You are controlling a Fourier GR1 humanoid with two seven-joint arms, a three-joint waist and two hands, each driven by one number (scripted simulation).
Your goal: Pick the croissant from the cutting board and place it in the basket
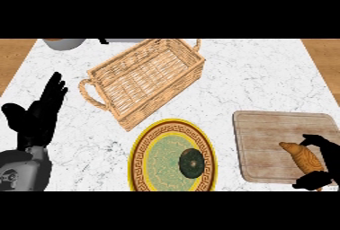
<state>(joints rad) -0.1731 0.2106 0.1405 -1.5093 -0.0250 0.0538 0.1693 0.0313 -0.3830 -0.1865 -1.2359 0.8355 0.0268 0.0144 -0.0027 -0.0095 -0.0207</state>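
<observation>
At the counter's left edge the left hand [41, 112] rests with fingers straight and raised. A woven basket [106, 74] with handles sits toward the far edge, nothing showing inside. A yellow-rimmed plate [143, 148] at the near edge carries a dark round item [191, 163]. On the wooden cutting board [266, 134] at the near right corner lies the golden-brown, ridged croissant [304, 157], the right hand [321, 143] curled around it.
</observation>
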